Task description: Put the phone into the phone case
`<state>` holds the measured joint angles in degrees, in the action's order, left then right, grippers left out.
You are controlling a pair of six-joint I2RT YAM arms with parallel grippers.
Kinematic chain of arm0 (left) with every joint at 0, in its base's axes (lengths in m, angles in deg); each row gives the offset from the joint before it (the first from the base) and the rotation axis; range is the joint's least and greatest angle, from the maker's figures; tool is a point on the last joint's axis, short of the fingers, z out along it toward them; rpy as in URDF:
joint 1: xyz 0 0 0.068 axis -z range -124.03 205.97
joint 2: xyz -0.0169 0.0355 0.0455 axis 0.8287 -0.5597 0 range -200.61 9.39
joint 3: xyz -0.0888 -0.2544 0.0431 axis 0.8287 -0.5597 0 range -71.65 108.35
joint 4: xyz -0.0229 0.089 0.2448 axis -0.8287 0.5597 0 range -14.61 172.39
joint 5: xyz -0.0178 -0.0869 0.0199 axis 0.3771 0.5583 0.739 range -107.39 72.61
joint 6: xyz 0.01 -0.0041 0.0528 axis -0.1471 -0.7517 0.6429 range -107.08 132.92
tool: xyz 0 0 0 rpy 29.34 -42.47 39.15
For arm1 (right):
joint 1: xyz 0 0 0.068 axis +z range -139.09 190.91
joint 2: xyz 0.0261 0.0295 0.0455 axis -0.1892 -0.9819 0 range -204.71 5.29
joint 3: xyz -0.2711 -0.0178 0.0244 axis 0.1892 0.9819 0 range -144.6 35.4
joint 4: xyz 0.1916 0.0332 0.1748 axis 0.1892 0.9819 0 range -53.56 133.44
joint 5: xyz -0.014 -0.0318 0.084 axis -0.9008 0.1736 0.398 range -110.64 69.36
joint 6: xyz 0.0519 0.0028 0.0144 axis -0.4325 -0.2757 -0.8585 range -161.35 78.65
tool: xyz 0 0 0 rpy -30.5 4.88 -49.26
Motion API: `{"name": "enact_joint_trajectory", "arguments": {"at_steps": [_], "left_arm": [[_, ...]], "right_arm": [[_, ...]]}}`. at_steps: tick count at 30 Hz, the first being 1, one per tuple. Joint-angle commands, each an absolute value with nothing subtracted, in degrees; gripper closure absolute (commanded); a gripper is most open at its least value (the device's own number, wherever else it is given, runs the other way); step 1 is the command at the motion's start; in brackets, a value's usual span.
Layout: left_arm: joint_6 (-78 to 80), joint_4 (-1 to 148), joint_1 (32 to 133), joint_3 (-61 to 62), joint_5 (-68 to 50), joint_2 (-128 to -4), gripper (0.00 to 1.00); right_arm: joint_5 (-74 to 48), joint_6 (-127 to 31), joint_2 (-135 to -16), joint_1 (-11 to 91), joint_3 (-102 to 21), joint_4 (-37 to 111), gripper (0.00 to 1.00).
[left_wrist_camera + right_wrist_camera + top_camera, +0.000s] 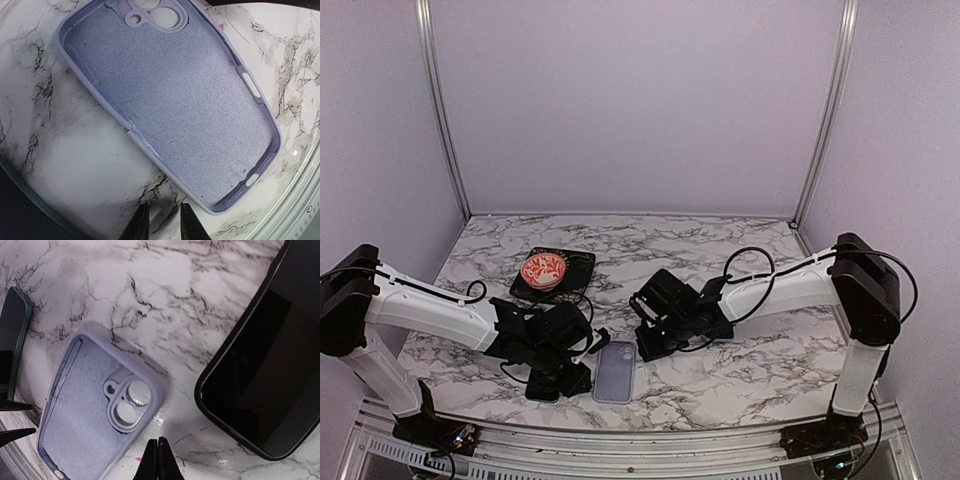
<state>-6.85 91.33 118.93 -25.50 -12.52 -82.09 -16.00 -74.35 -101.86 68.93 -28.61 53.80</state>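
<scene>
Lilac walls close in a white marble worktop (750, 375). The phone case (616, 371), pale lilac, lies flat by the worktop's near edge, about midway along it. Its open side faces up with nothing in it, and its camera-cutout end points toward the far edge. The phone (11, 335) lies outside the case, just to its left and also by the near edge, with a strip of marble between the two. The right wrist view cuts the phone off at the frame's side, showing only a dark screen with a greenish rim. From above, most of it is hidden under the left arm.

The left gripper (163, 227) is at the case's port end. Its jaws stand a narrow gap apart with only marble between them, and only the tips are in frame. The right gripper (158, 460) is at the cutout end, its jaws clenched together on nothing.

Toward the far left of the worktop, a black tray (582, 262) holds one round red thing (544, 269) with a white pattern, too small to make out. In the right wrist view a glossy black rounded corner, part of a separate object, runs out of frame.
</scene>
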Motion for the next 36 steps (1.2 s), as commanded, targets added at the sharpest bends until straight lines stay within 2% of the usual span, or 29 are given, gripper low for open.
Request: {"name": "enact_joint_trajectory", "arguments": {"at_steps": [1,9,15,25,30,36], "left_arm": [[-7.27,94.20,118.71,-24.23,-17.01,-80.52,0.79],[-6.63,94.20,118.10,-24.98,-16.12,-81.67,0.78],[-5.04,94.12,118.11,-24.65,-15.15,-82.45,0.77],[-2.95,91.57,118.28,-24.27,-15.03,-83.99,0.76],[-2.82,90.28,118.71,-22.70,-14.28,-85.99,0.75],[-2.45,88.57,118.81,-20.80,-14.08,-87.54,0.75]], "right_arm": [[-20.36,-69.46,-104.15,67.75,-37.32,57.37,1.00],[-30.16,-69.63,-112.52,65.02,-47.47,63.11,1.00],[-31.90,-68.15,-117.09,64.61,-51.31,66.63,1.00],[-38.23,-68.59,-108.56,62.30,-40.16,69.67,1.00],[-36.92,-67.59,-103.35,60.36,-34.46,67.21,1.00],[-33.84,-64.63,-102.13,59.60,-35.73,65.79,1.00]]}}
